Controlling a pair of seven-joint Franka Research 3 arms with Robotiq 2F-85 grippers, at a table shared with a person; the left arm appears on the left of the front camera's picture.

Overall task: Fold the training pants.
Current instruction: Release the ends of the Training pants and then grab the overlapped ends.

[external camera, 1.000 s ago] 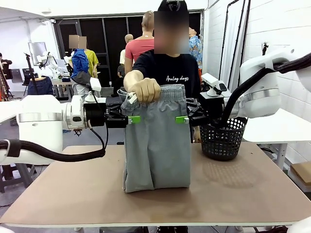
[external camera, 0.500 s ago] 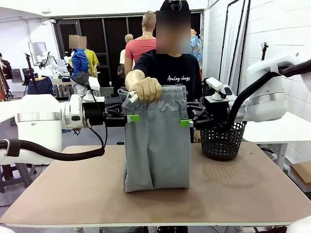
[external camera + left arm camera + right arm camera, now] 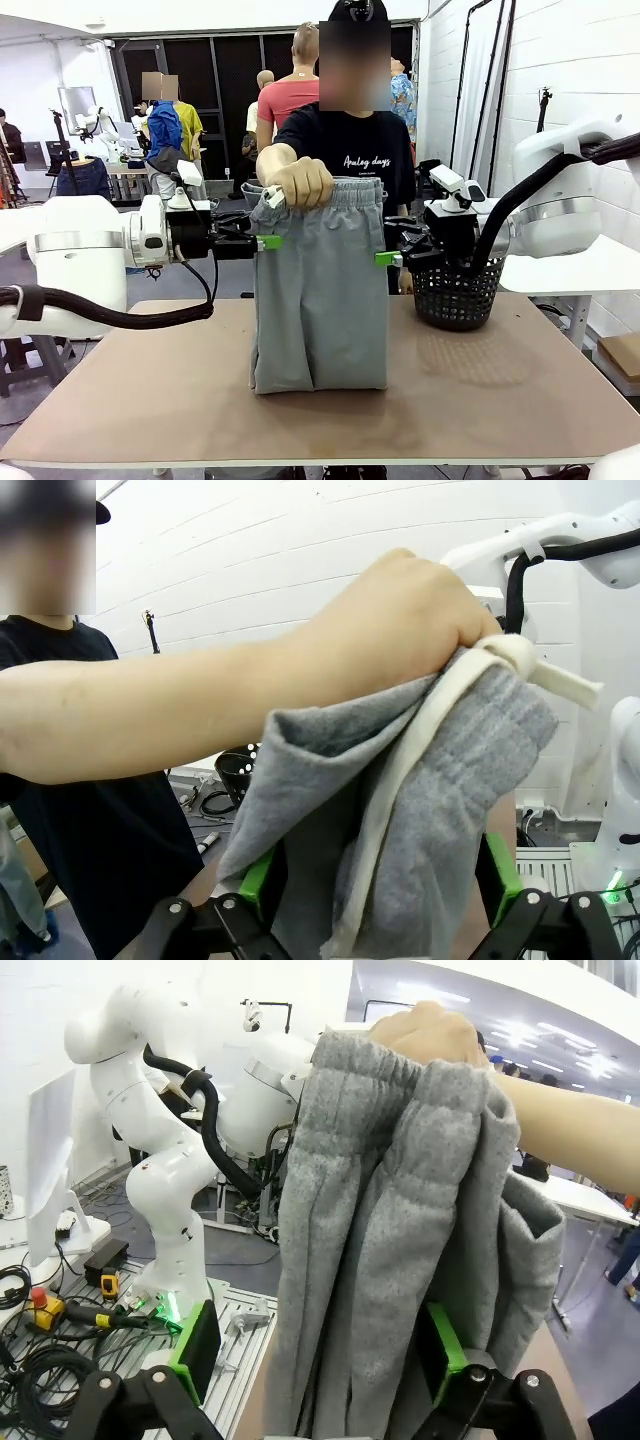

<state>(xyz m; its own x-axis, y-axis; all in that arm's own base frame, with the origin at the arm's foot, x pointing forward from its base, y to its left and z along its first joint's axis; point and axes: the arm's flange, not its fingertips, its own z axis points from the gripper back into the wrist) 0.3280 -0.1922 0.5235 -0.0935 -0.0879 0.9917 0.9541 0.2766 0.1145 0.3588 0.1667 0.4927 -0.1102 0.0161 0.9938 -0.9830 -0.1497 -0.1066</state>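
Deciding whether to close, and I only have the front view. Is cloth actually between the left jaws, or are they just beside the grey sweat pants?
Observer: Between. In the left wrist view the light grey jersey training pants hang between the two green pads, and the left jaws are open.
Operator: Right side?
Observer: Same. The right wrist view has folds of the pants between that arm's green pads, and the right jaws are open.
Operator: Drawstring in the way?
Observer: Possibly. The white drawstring runs down from the person's hand into the gap of the left jaws.
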